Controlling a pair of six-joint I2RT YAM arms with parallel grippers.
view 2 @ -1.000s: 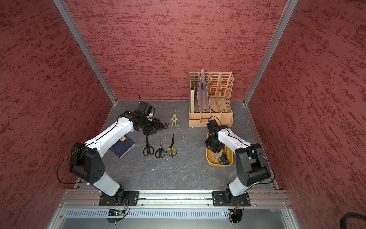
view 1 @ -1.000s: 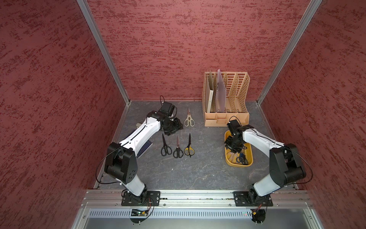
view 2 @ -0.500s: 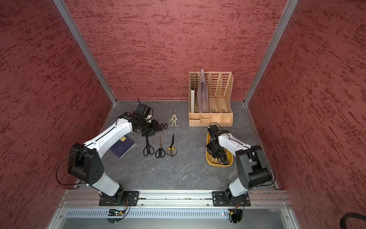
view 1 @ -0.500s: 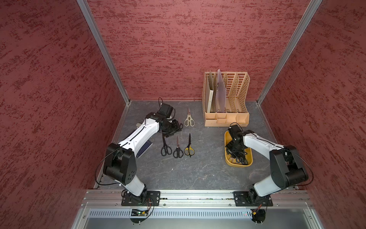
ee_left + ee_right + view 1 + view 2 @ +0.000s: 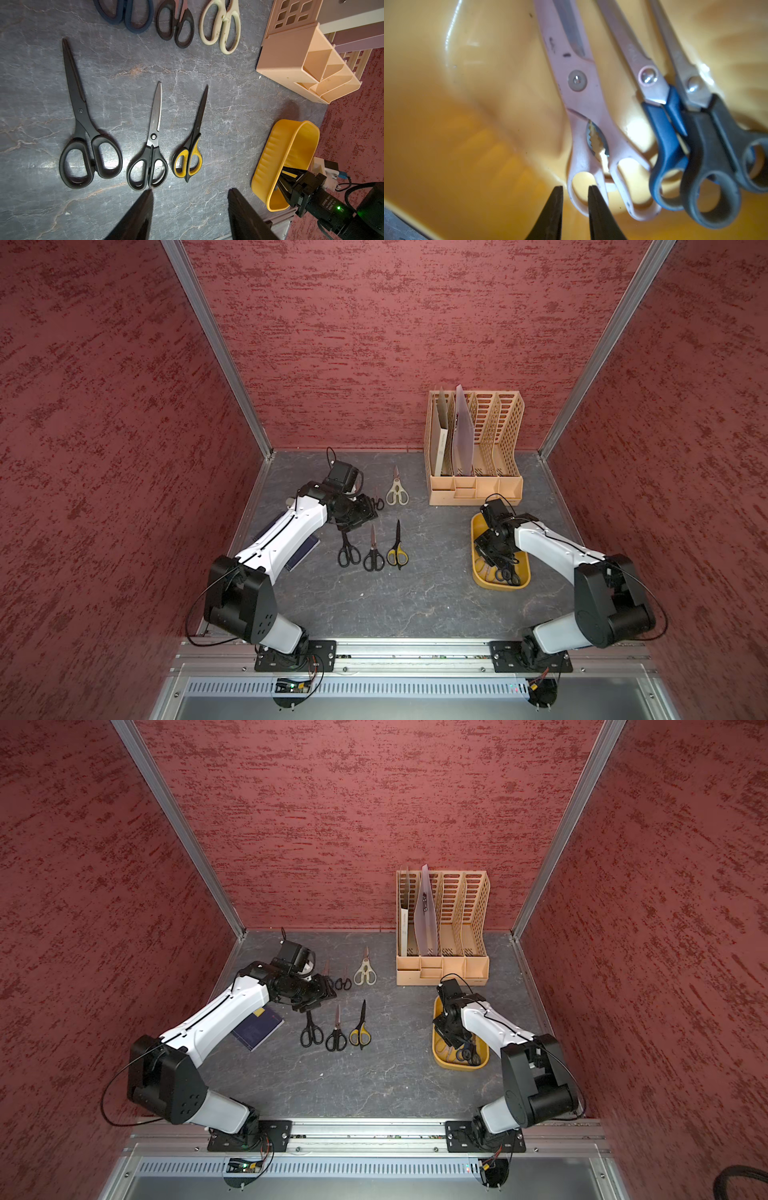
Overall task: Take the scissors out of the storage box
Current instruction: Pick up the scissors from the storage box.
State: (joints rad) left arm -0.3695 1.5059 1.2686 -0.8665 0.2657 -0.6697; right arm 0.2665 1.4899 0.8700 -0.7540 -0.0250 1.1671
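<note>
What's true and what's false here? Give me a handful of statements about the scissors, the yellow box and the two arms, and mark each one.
1. The yellow-black scissors lie on the table. True.
2. The storage box is empty. False: three pairs lie in it, the pink-handled scissors among them.
3. The left end effector grips a pair of scissors. False: it is open and empty above the table.
4. The right end effector is down inside the storage box. True.
5. The cream scissors stand in the file organizer. False: they lie flat on the table, apart from it.
</note>
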